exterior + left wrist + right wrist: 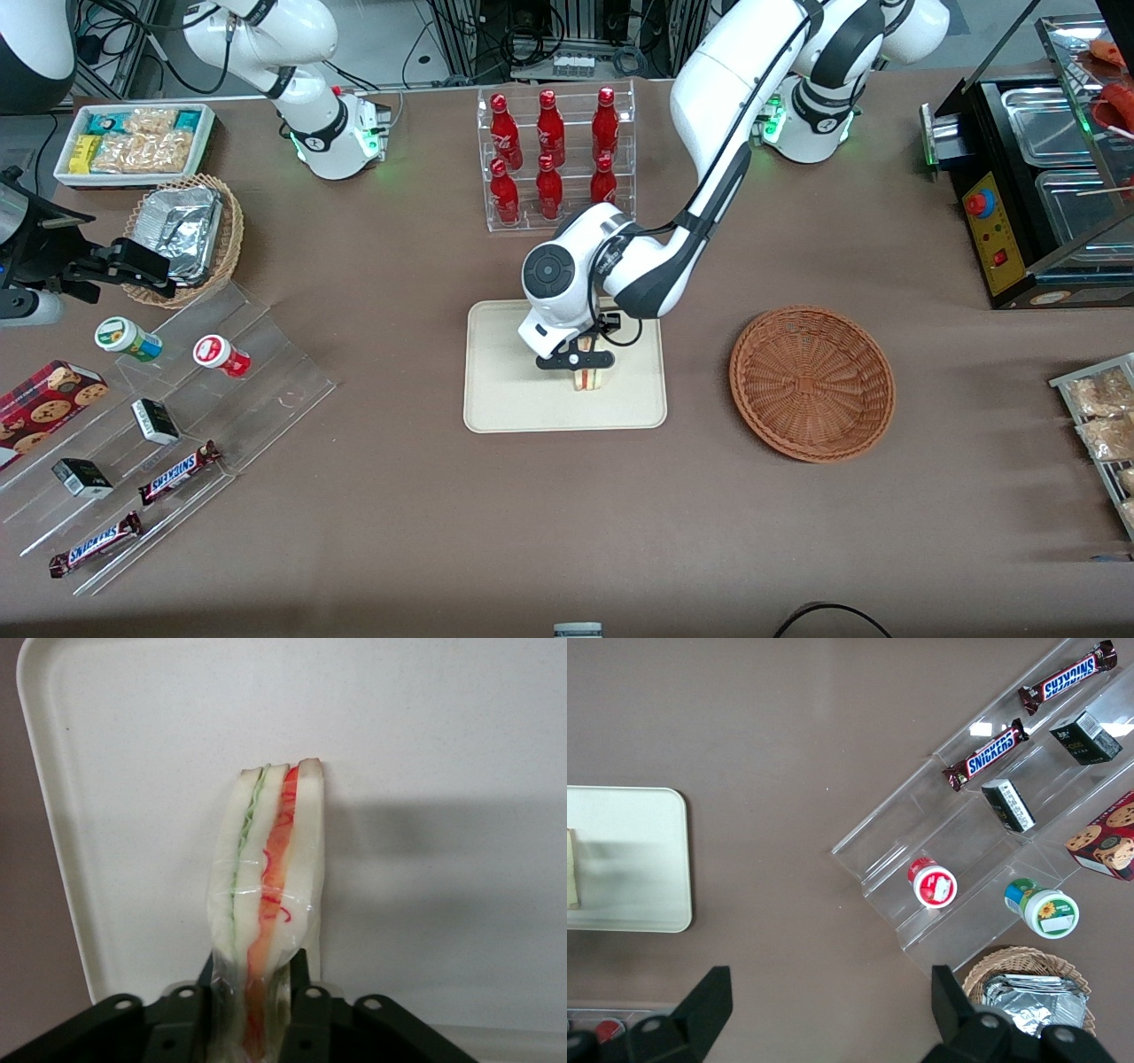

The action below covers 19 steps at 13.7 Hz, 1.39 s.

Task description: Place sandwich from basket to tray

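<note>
The sandwich (591, 379) sits a little below the centre of the front view, over the middle of the tray (505, 390) and directly under the claw (580, 361), which is clamped on it. In the wrist view its long axis runs straight out from the claw (254, 1014); the two fingers (306, 992) press the wrapped wedge (266, 895) from either side, closed to the thickness of the bread. The wedge stands on its thin side, with the green and red filling lines facing the camera and the cream tray floor (443, 744) under it. Whether its lower edge already touches the tray or hangs just above, I cannot tell. So the coming move looks to me like a short one: settle it straight down if needed, then let the fingers part

Counted: one sandwich, one tray, and one reddish-brown basket (811, 383) at the right of centre in the front view, lying beside the tray toward the working arm's end of the tabletop (372, 496) and holding nothing that shows. Above the tray in the frame stands a clear rack of six red bottles (554, 159)
</note>
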Motion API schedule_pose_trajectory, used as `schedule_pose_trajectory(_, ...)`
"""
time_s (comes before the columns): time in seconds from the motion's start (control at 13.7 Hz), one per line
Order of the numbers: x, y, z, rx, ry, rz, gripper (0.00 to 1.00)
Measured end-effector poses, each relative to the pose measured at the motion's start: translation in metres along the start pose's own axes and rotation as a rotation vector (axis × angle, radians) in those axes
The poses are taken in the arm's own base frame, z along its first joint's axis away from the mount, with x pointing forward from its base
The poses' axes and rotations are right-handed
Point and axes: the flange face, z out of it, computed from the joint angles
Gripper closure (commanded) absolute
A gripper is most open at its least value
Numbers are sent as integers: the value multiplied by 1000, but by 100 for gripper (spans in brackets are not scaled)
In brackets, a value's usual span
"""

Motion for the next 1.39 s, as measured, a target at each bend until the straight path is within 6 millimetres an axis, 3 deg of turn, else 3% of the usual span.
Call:
schedule_pose_trajectory(0.15,2,0,-4,-4,6,-2,1)
schedule_pose_trajectory(0.29,6,-2,-21,-13,19,-9,1)
schedule_pose_trajectory(0.36,7,-6,-37,-16,24,-17,1)
schedule_pose_trajectory(0.51,12,-26,-89,-28,42,-66,1)
schedule_pose_trajectory(0.8,20,-118,-214,-70,53,-176,1)
schedule_pose_trajectory(0.95,17,-164,-260,-83,58,-227,1)
schedule_pose_trajectory(1.09,15,-208,-290,-85,51,-278,1)
schedule_pose_trajectory(1.39,21,-292,-320,-80,25,-378,1)
